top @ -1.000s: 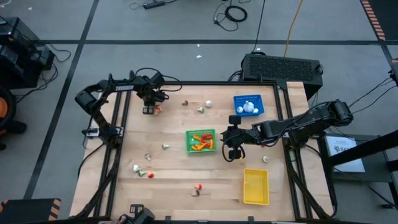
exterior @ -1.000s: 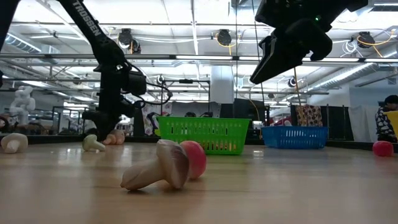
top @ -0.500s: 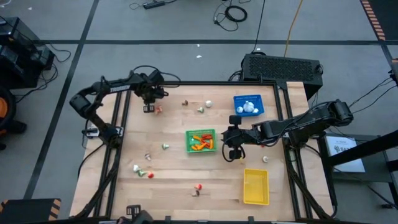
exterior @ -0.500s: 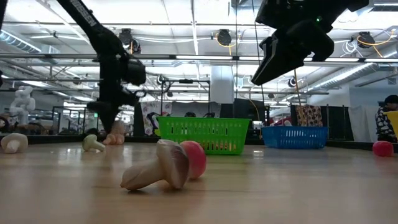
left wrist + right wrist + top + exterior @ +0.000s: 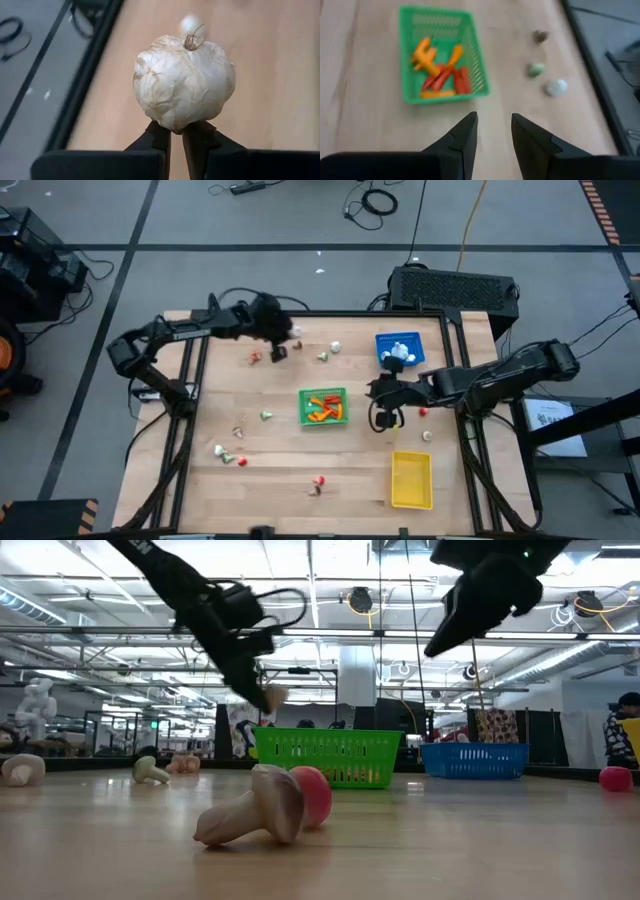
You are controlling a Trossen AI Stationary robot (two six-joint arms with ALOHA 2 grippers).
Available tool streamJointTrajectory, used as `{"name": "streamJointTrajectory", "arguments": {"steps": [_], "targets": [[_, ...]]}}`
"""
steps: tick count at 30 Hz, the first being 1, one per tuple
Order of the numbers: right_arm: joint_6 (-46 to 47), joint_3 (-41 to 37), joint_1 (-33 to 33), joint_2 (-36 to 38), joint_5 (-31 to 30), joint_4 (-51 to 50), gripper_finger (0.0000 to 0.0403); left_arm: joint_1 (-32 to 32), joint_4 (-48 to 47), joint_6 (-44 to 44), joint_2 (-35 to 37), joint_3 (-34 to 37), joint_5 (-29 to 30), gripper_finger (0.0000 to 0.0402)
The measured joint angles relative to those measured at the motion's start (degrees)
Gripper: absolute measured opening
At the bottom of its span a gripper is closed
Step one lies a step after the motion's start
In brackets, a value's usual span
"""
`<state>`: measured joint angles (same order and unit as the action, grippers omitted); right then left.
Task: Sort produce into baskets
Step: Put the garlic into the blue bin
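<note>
My left gripper (image 5: pixel 176 131) is shut on a white toy garlic bulb (image 5: pixel 184 82) and hangs in the air over the table's far left part (image 5: pixel 283 342), also seen in the low view (image 5: pixel 262 692). My right gripper (image 5: pixel 494 122) stands open over bare wood, right of the green basket (image 5: pixel 323 406), which holds orange and red pieces. The blue basket (image 5: pixel 400 348) with white pieces stands at the far right. At the near right stands the yellow basket (image 5: pixel 411 478). My left gripper pinches the garlic bulb between its two fingers at the tapered stem end. The fingers (image 5: pixel 159 140) slant downward. The bulb is lifted clear of the table, its root end pointing away from the gripper.
Loose pieces lie about: a red one (image 5: pixel 256 358), a green one (image 5: pixel 325 356) and a white one (image 5: pixel 336 346) at the far side, several at the near left (image 5: pixel 230 452), one near the front (image 5: pixel 318 482). A mushroom (image 5: pixel 255 810) lies close to the low camera.
My left gripper has risen from the tabletop at the far left with the garlic bulb, lifting it clear. It has swung toward the table's right and turned about. My right gripper has risen a little and shifted slightly toward the right edge.
</note>
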<state>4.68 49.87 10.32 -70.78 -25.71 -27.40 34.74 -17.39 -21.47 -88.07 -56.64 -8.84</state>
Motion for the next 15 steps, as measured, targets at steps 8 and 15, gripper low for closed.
{"name": "streamJointTrajectory", "arguments": {"steps": [8,15], "targets": [[6.3,0.0,-0.1,5.8,-9.7,-5.2,0.0112,-11.2,30.6,6.6,-10.4,-2.0,1.3,0.0034],[11.1,0.0,-0.1,8.6,-14.9,-8.3,0.0112,-14.2,32.0,10.7,-25.5,-17.9,-0.7,0.0034]]}}
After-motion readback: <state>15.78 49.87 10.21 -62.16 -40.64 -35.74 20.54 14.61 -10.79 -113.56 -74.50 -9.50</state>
